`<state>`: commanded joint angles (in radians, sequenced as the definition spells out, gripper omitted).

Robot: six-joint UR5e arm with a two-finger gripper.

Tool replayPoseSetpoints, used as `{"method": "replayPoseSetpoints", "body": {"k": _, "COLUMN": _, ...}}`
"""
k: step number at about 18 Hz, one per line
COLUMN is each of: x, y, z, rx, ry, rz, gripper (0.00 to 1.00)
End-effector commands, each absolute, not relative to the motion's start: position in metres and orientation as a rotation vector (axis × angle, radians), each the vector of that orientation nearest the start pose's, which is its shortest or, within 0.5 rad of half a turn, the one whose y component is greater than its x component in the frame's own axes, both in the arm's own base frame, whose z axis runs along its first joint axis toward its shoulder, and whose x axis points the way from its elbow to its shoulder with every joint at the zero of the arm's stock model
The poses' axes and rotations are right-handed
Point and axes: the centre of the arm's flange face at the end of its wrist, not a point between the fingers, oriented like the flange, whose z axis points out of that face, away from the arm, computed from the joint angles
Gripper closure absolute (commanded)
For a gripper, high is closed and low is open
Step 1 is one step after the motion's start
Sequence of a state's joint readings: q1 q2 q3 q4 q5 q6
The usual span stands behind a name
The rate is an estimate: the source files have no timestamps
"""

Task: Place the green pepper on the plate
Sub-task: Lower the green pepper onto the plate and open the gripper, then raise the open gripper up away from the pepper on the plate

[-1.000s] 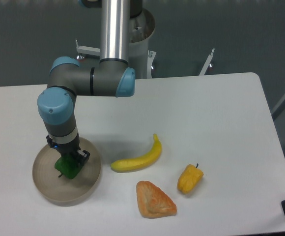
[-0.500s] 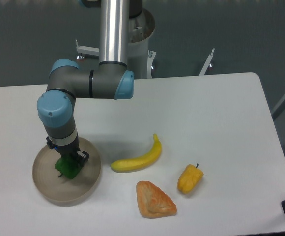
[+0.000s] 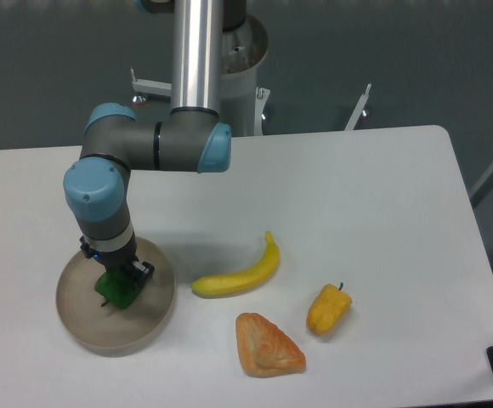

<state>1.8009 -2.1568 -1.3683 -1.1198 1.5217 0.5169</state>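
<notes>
Gripper (image 3: 119,282) with its fingers closed narrowly on the green pepper (image 3: 117,291), held over the middle of the plate (image 3: 157,314); whether the pepper touches the dish cannot be told. The pepper, small, glossy and dark green, is judged light, firm and somewhat slippery, best taken across its blocky body. Elsewhere on the table (image 3: 357,187): banana (image 3: 240,274), yellow pepper (image 3: 328,309), pastry (image 3: 267,346).
</notes>
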Motion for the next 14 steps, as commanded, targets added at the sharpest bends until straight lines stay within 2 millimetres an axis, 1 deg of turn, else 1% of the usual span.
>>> {"method": "replayPoseSetpoints", "body": {"k": 4, "x": -0.026, "y": 0.718, "z": 0.278, "rx": -3.029, "ry": 0.442, "rz": -0.03, "gripper": 0.29}}
{"method": "replayPoseSetpoints", "body": {"k": 6, "x": -0.026, "y": 0.717, "z": 0.28, "rx": -3.028, "ry": 0.442, "rz": -0.029, "gripper": 0.22}}
{"method": "replayPoseSetpoints", "body": {"k": 8, "x": -0.026, "y": 0.717, "z": 0.283, "rx": -3.023, "ry": 0.444, "rz": -0.026, "gripper": 0.11}}
{"method": "replayPoseSetpoints", "body": {"k": 10, "x": -0.026, "y": 0.716, "z": 0.288, "rx": -3.017, "ry": 0.448, "rz": -0.023, "gripper": 0.06}}
{"method": "replayPoseSetpoints", "body": {"k": 13, "x": -0.025, "y": 0.705, "z": 0.303, "rx": -3.004, "ry": 0.465, "rz": -0.008, "gripper": 0.0}}
{"method": "replayPoseSetpoints", "body": {"k": 14, "x": -0.026, "y": 0.703, "z": 0.306, "rx": -3.007, "ry": 0.47, "rz": 0.003, "gripper": 0.0}}
